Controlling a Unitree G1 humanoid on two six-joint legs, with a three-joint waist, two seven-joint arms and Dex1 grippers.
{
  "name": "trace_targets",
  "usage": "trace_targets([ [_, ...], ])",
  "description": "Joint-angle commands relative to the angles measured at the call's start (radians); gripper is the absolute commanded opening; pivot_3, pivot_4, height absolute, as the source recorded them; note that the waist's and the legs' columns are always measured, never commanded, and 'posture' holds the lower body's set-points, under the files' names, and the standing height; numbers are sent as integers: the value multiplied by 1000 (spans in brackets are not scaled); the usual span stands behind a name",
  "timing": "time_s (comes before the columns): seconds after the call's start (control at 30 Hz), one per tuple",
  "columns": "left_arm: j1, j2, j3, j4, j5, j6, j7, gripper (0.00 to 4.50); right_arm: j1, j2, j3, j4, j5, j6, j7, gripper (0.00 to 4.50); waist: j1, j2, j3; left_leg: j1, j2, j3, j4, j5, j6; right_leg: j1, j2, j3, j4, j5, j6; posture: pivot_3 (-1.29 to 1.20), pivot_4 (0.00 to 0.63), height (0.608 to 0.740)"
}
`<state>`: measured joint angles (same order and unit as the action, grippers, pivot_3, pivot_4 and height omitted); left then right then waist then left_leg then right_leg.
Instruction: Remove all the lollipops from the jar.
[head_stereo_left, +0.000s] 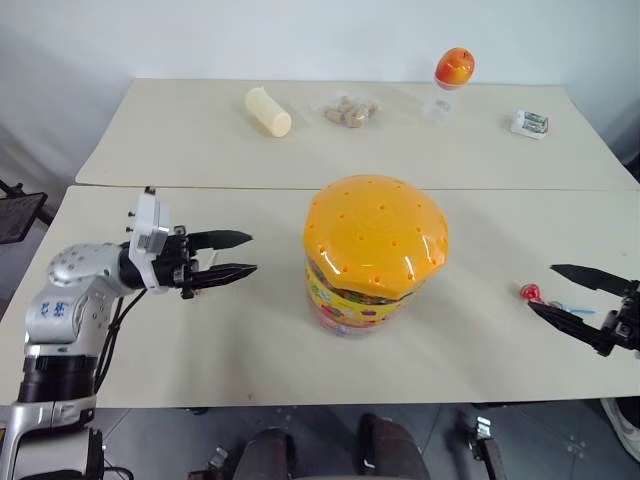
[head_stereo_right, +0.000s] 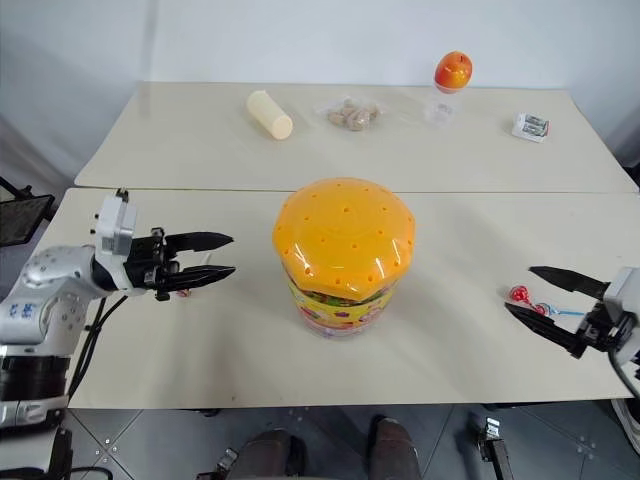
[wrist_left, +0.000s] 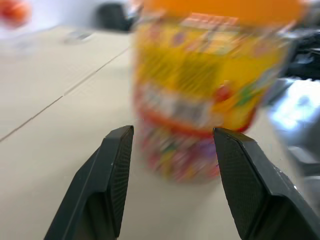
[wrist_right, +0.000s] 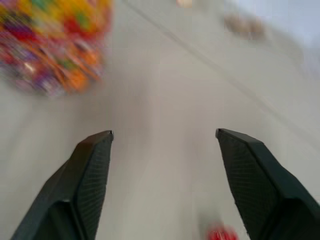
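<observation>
The jar (head_stereo_left: 375, 255), a squat clear tub with an orange domed top and a yellow label band, stands upright mid-table. To its left, a short gap away, my left gripper (head_stereo_left: 252, 253) points level at it, open and empty; the left wrist view has the jar (wrist_left: 200, 100) ahead, beyond its fingers (wrist_left: 112, 175). One lollipop (head_stereo_left: 530, 292), red with a blue stick, lies on the table at the right. My right gripper (head_stereo_left: 542, 287) hangs open around it without gripping; the lollipop (wrist_right: 222, 233) lies low between the spread fingers. A small red bit (head_stereo_right: 182, 293) shows under the left gripper, too small to identify.
On the far table lie a pale cream cylinder (head_stereo_left: 268, 110), a clear bag of brown pieces (head_stereo_left: 350, 110), an orange ball-topped bottle (head_stereo_left: 453, 75) and a small white packet (head_stereo_left: 529, 123). A seam (head_stereo_left: 250, 187) separates the two tables.
</observation>
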<state>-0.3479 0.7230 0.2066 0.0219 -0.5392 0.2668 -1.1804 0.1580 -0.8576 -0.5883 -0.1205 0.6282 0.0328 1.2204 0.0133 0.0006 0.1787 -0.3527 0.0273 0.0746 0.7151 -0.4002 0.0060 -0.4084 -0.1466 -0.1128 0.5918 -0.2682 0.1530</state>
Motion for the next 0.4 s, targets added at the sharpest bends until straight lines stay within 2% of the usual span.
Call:
trace_targets([
  [0.03,86,1,49,-29,65,-87,74,2682,-10,23,69,-149,81,77,-15,3337,-1,0,0,0,0,0,0,0,0,0,0,0,0,0,0,0,150,740],
  [0.1,158,0,66,-65,72,-84,107,2682,-38,46,154,-167,55,59,8,3704,0,0,0,0,0,-1,1,0,0,0,0,-1,1,0,0,0,150,740],
  [0.2,277,-25,103,-136,93,-109,184,2682,-80,74,261,-108,-31,-36,71,4481,6,0,0,0,0,0,1,0,0,0,0,0,0,0,0,0,150,740],
  [0.4,394,-43,132,-224,131,-130,284,2682,-149,107,314,64,-112,-151,97,4481,15,0,0,0,0,-1,2,-1,0,1,-1,0,0,0,0,0,150,740],
])
